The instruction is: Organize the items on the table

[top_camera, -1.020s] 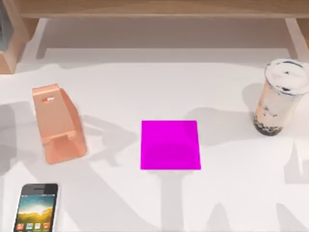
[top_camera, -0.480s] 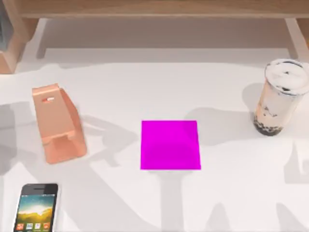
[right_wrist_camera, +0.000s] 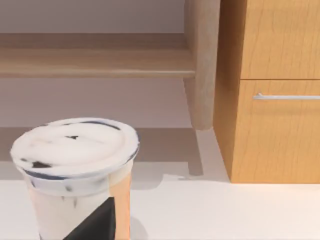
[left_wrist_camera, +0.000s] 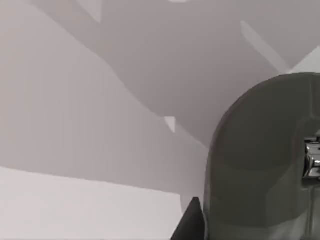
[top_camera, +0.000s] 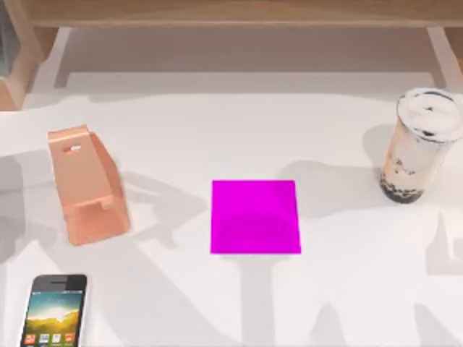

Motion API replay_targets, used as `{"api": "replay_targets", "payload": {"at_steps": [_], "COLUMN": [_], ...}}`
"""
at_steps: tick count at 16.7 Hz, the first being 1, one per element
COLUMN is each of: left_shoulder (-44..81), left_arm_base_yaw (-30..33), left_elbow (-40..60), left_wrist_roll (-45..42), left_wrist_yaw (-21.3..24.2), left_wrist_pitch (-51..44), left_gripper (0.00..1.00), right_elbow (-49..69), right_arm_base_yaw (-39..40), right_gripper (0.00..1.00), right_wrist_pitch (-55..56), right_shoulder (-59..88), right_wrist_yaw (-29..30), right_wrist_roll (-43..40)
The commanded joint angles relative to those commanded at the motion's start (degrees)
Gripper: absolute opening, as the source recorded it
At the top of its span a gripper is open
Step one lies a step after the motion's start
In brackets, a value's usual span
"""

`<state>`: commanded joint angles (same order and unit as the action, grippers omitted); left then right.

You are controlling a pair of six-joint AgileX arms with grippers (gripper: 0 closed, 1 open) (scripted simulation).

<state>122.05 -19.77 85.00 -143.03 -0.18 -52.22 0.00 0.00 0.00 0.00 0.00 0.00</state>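
Fingers (right_wrist_camera: 100, 222) of the right arm, spread or pressed together I cannot tell, sit just before the bubble-tea cup (top_camera: 419, 144) at the tabletop's (top_camera: 181, 137) far right, probably just idle, while the smartphone (top_camera: 54, 311) waits near left.

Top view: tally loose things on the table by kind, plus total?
Phone: 1
Phone stand: 1
Magenta pad: 1
Bubble-tea cup: 1
Total: 4
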Motion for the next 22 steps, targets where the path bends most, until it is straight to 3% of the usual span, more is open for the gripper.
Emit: {"api": "replay_targets", "payload": {"at_steps": [8,15,18,22], "left_shoulder": [-4.9,-5.1,-4.7,-3.8], "left_arm_base_yaw": [0.2,0.4,2.9,9.0], "left_elbow": [11.7,12.6,14.0,17.8], "left_wrist_roll": [0.2,0.7,5.5,19.8], "left_wrist_yaw": [-0.1,0.0,1.2,4.1], "left_wrist_pitch": [-17.2,-18.0,-17.6,-16.1], "left_gripper": [0.00,0.00,0.00,0.00], "right_elbow": [0.0,0.0,0.0,0.0], "right_arm_base_yaw": [0.0,0.0,0.0,0.0], "right_gripper": [1.00,1.00,1.00,1.00], "right_wrist_pitch": [0.0,0.0,0.0,0.0], "right_shoulder": [0.0,0.0,0.0,0.0], "right_wrist_yaw": [0.0,0.0,0.0,0.0], "right_wrist_roll": [0.0,0.0,0.0,0.0]}}
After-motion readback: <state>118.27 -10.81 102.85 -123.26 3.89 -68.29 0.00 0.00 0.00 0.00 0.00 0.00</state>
